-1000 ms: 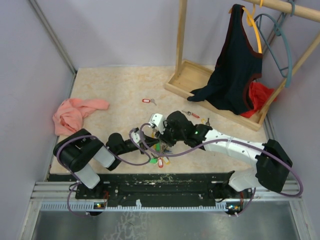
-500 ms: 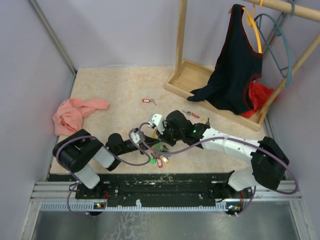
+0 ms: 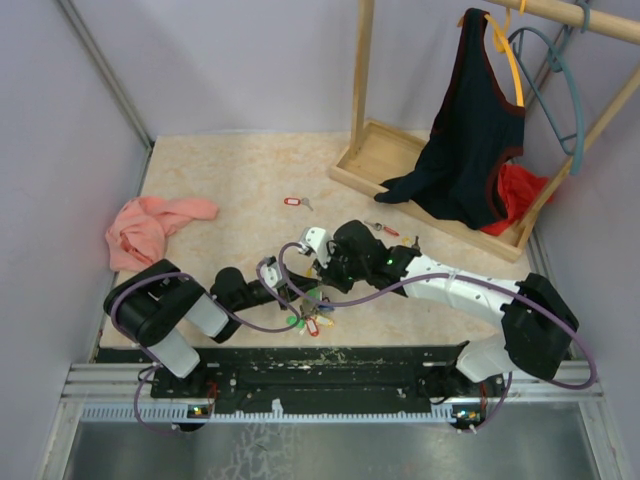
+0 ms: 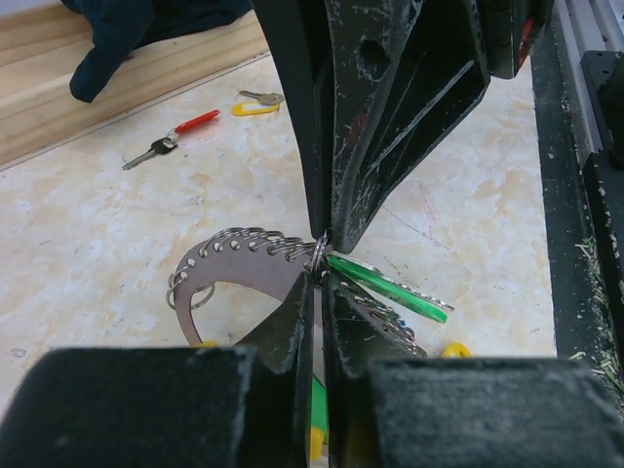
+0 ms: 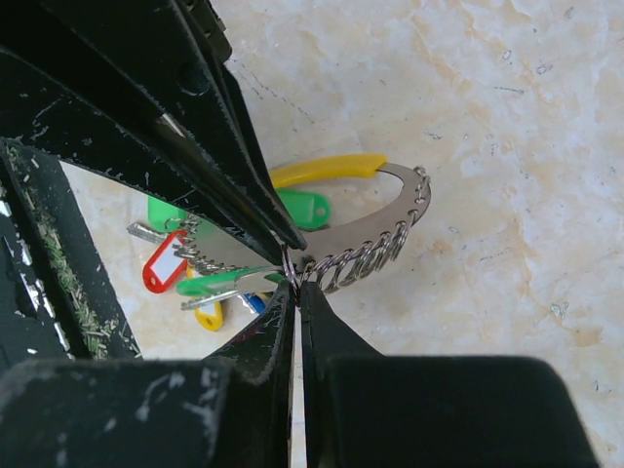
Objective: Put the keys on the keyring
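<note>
Left wrist camera, and the keyring is right under my nose: a flat silvery crescent edged with small wire loops, low over the table. Resting or lifted, I cannot tell. My left jaws are pinched shut on its rim, with only a hairline slit between them. My right jaws come in from above, tip to tip with the left, and they are shut too, right at one small loop on that same rim. Whether they truly grip that loop I cannot tell. A green key sticks out sideways from that very spot.

Over to the right wrist. The crescent curves away with a yellow strip along its back. Bunched beneath it are the keys, with a green tag, a red tag and a yellow tag.

From the top, the bunch sits near the table's front edge, between my two arms. A red-tagged key lies alone mid-table, well apart. Two more loose keys lie just beside the wooden tray. A dark top hangs above that tray, and a red cloth lies in it. A pink cloth is crumpled by the left edge.
</note>
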{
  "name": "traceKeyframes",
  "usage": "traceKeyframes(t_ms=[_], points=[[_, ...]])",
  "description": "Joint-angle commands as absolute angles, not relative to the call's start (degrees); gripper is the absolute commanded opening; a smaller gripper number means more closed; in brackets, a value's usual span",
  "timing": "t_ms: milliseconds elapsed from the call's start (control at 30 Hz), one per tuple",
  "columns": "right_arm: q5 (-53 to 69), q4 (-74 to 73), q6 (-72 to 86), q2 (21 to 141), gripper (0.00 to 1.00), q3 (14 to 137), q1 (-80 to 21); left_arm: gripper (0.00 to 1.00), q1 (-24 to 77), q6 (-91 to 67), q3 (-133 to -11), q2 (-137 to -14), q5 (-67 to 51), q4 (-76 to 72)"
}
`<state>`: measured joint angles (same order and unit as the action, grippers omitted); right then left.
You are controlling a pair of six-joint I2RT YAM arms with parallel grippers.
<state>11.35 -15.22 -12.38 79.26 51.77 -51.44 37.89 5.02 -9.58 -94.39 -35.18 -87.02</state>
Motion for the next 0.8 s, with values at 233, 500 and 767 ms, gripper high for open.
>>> traceKeyframes(t_ms=[233, 500, 767], points=[[16.9, -15.7, -15.9, 79.5, 0.00, 54.2, -51.8, 0.21, 38.2, 6.1, -11.0, -93.4, -39.6, -102.6], [18.7, -16.2, -17.8, 79.8, 0.00, 55.2, -52.6, 0.21, 38.2, 6.1, -12.9, -94.7, -45.1, -102.6], [17.1, -15.6, -16.6, 79.3, 0.00, 55.9, -53.2, 0.00, 38.2, 5.7, -13.4, -95.8, -46.2, -102.6]])
